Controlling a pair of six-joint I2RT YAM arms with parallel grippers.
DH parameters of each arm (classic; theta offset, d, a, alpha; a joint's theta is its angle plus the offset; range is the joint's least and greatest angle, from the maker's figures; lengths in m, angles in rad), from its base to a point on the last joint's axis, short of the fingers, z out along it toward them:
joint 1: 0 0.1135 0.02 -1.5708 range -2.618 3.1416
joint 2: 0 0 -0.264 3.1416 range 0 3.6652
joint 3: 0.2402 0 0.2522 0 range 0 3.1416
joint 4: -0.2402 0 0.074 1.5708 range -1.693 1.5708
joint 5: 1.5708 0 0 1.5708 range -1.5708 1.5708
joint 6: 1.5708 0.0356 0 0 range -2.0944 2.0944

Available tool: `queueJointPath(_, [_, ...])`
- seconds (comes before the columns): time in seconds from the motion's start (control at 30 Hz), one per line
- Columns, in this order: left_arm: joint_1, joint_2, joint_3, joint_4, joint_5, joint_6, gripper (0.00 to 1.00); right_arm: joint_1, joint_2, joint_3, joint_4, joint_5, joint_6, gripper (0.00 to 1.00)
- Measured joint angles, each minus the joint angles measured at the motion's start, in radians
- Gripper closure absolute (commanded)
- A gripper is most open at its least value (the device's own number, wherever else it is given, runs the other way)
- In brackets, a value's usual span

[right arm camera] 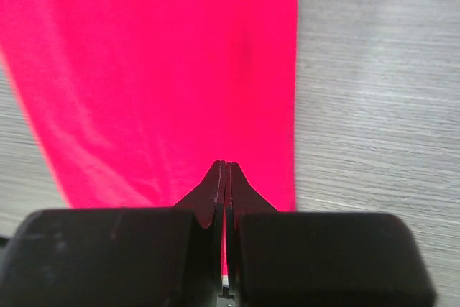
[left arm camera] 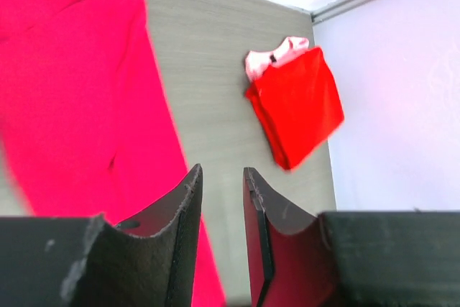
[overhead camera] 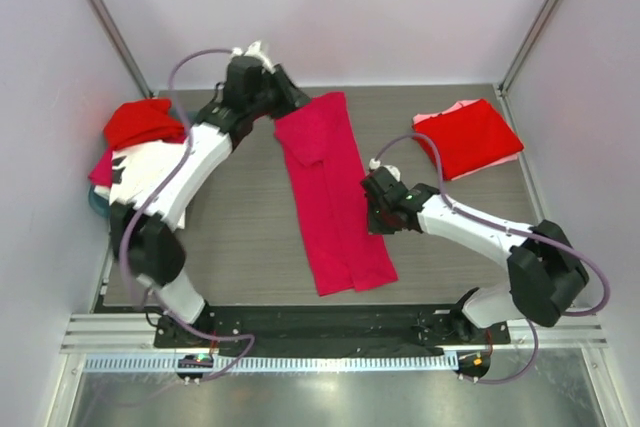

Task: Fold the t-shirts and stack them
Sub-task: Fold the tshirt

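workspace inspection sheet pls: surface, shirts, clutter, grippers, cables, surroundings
surface: grey wood-grain table, nothing seen spilled on it
job's things: crimson-pink shirt folded into a long strip down the middle; folded red shirt lying on a pale pink shirt at far right; unfolded pile of red and white printed shirts at far left
clutter: teal rim showing under the pile
grippers: left gripper open, holding nothing, near the strip's far end; right gripper shut at the strip's right edge, cannot tell if cloth is pinched
cables: pale purple cables loop along each arm
surroundings: white walls; metal rail at the near edge
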Motion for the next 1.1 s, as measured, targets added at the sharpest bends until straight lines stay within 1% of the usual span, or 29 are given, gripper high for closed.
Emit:
queueJointPath(0.03, [0.000, -0.101, -0.093, 0.007, -0.011, 0.003, 0.69, 0.003, 0.021, 0.000, -0.004, 0.001, -0.006, 0.99])
queueJointPath(0.07, [0.000, -0.171, -0.158, 0.002, -0.020, 0.004, 0.69, 0.009, 0.032, 0.000, -0.007, 0.003, -0.011, 0.99])
queueJointPath(0.17, [0.000, -0.303, -0.322, 0.001, -0.045, 0.004, 0.69, 0.028, 0.043, -0.003, -0.008, 0.004, -0.017, 0.99])
queueJointPath(0.3, [0.000, -0.358, -0.503, -0.036, -0.063, 0.002, 0.69, 0.062, 0.064, -0.021, 0.000, 0.012, -0.014, 0.99])
queueJointPath(0.33, [0.000, -0.365, -0.549, -0.056, -0.063, 0.001, 0.67, 0.076, 0.076, -0.028, 0.003, 0.014, -0.011, 0.99])
queueJointPath(0.4, [0.001, -0.384, -0.615, -0.082, -0.063, -0.001, 0.63, 0.103, 0.101, -0.039, 0.006, 0.023, -0.004, 0.99])
queueJointPath(0.5, [0.001, -0.437, -0.695, -0.111, -0.061, -0.009, 0.62, 0.156, 0.149, -0.053, 0.012, 0.035, 0.020, 0.99])
queueJointPath(0.57, [0.001, -0.492, -0.753, -0.117, -0.049, -0.023, 0.62, 0.191, 0.157, -0.049, 0.025, 0.052, 0.041, 0.99])
queueJointPath(0.7, [0.001, -0.616, -0.862, -0.134, -0.032, -0.031, 0.55, 0.280, 0.183, -0.030, 0.054, 0.077, 0.094, 0.99])
queueJointPath(0.8, [0.001, -0.678, -0.912, -0.172, -0.030, -0.029, 0.55, 0.340, 0.212, -0.002, 0.082, 0.069, 0.130, 0.99])
queueJointPath(0.9, [0.001, -0.728, -0.974, -0.201, -0.012, -0.031, 0.53, 0.369, 0.213, 0.002, 0.093, 0.055, 0.158, 0.98])
queueJointPath(0.93, [0.001, -0.750, -1.008, -0.201, 0.002, -0.032, 0.52, 0.373, 0.207, 0.000, 0.092, 0.051, 0.167, 0.91])
queueJointPath(0.97, [0.001, -0.768, -1.037, -0.207, 0.015, -0.037, 0.51, 0.374, 0.196, -0.002, 0.090, 0.050, 0.177, 0.88])
queueJointPath(1.0, [0.001, -0.792, -1.073, -0.210, 0.034, -0.048, 0.49, 0.373, 0.179, -0.006, 0.090, 0.047, 0.186, 0.80])
queueJointPath(1.1, [0.001, -0.866, -1.164, -0.218, 0.076, -0.079, 0.45, 0.374, 0.097, -0.034, 0.089, 0.035, 0.214, 0.72])
